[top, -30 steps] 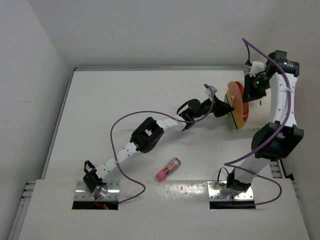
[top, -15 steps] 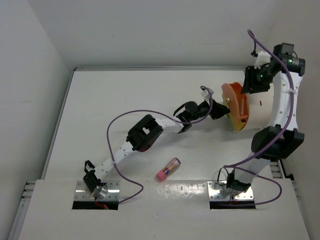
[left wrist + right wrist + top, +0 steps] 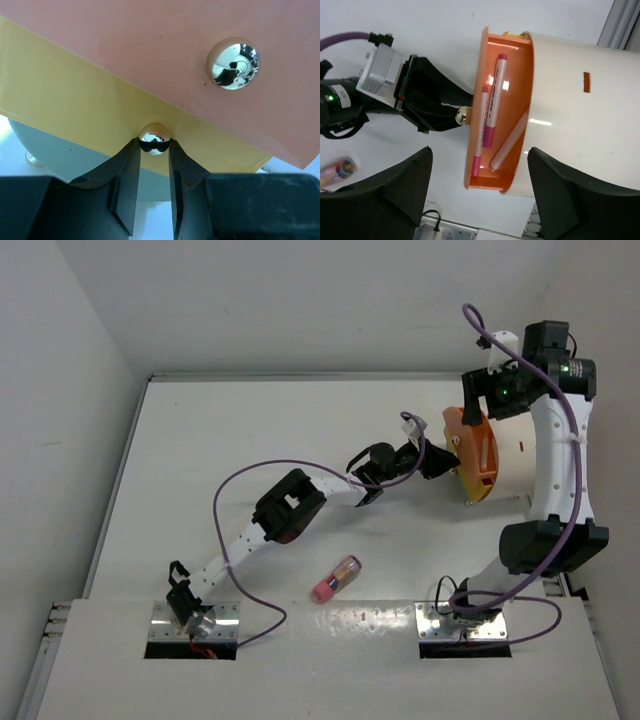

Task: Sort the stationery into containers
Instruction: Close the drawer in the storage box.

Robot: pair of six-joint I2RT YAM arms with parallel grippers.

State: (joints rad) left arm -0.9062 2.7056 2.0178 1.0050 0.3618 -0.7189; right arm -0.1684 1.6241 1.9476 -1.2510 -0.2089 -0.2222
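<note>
The right gripper hangs open and empty above the drum, its fingers spread wide. Directly beneath it an orange compartment stands drawn out of the drum's front. In it lie the thin white pens with pink marks, their long axes running across the line between the fingers.

The left gripper is closed on a small chrome knob at the drum's front, on the yellow drawer below the orange compartment.

The only stationery seen outside the drum is the pink-ended tube. It lies on the table well apart from both grippers, back toward the arm bases and off to the right gripper's left. Its long axis runs diagonally, pink end nearer the bases. The left gripper is the nearer of the two but is occupied, so the fetch probably falls to the free right gripper, which would need a long reach back and a turn of the wrist to close across the tube.

The right wrist view shows the compartment's contents, which the top view shows only in part. The left wrist view alone shows the pinch on the knob. Only the top view shows the whole tube.
</note>
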